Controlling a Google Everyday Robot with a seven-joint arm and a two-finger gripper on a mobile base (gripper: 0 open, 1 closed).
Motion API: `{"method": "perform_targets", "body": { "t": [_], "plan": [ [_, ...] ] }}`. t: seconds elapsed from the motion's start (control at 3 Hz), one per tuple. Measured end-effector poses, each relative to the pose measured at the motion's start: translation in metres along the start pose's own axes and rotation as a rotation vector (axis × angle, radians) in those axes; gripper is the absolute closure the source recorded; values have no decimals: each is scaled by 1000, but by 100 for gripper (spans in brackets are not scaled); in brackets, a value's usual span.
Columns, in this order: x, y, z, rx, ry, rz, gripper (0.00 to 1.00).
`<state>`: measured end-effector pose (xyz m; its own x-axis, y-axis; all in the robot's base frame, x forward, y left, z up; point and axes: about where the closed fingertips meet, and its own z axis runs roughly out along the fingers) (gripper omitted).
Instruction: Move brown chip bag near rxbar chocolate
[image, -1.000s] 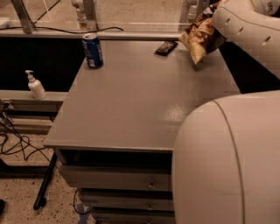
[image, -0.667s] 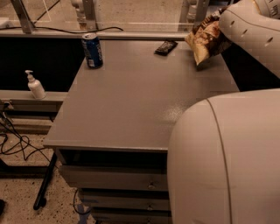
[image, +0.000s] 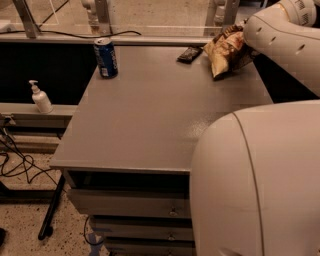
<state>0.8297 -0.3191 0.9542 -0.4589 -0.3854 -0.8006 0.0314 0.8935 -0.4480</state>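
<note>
1. Fingers of the gripper look clamped on the right edge of the bag. They are mostly hidden behind it, so the hold is a judgement from how the bag hangs tilted at the end of the arm.
2. Seen from the table's middle, the bag is at 1 o'clock, close to the far edge. I cannot tell whether its lower corner touches the top.
3. The bar lies flat at 12 o'clock, just beside the bag on the bag's 9 o'clock side.
4. The can stands upright at 11 o'clock, well apart from both.
5. The task looks nearly done, and setting the bag down and letting go seems to be what remains.
6. Risks:
   - A descent drifting toward 9 o'clock could land the bag on the bar or shove it toward the far edge.
   - A thin pinch on crinkly film may slip.
   - Released while tilted, the bag could topple toward 3 o'clock, near the table's side.
7. No writing is readable: the bag shows only cream and brown print, the can is blue with unclear markings, and the bar's wrapper is dark.
</note>
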Motion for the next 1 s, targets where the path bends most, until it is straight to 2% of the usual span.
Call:
{"method": "perform_targets", "body": {
  "t": [0.33,0.67,1.0],
  "plan": [
    [3,20,8,-39,14,10,100],
    [8,34,15,-90,34,24,82],
    [14,46,20,-157,54,35,59]
  ]
}}
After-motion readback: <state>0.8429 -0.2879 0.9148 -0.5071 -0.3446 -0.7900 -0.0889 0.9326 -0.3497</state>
